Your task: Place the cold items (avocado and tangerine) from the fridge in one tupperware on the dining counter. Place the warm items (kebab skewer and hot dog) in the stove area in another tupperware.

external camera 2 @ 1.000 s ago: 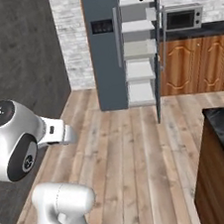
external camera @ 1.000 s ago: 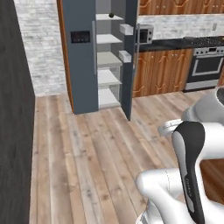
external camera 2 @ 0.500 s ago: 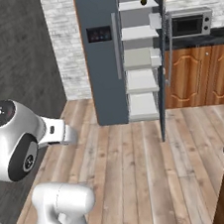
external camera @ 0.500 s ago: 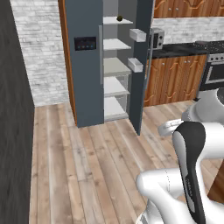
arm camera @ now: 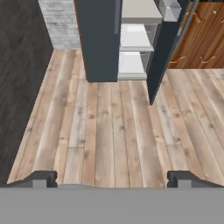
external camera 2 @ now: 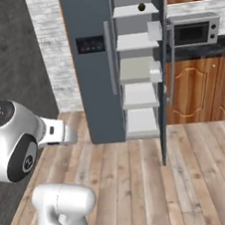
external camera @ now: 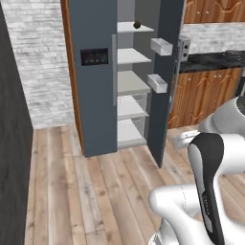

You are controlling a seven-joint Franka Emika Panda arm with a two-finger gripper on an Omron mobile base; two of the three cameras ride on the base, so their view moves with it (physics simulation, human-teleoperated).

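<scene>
My pincer (arm camera: 112, 178) is wide open and holds nothing, up over the wood floor (arm camera: 109, 131) in front of the fridge (external camera: 103, 81). The fridge door (external camera: 165, 81) is open. A small dark round thing (external camera: 137, 24), maybe the avocado, sits on the fridge's top shelf.

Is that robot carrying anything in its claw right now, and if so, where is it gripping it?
Nothing is held. The gripper has its jaws wide apart, with only the bare wooden floor between them, short of the open fridge.
</scene>
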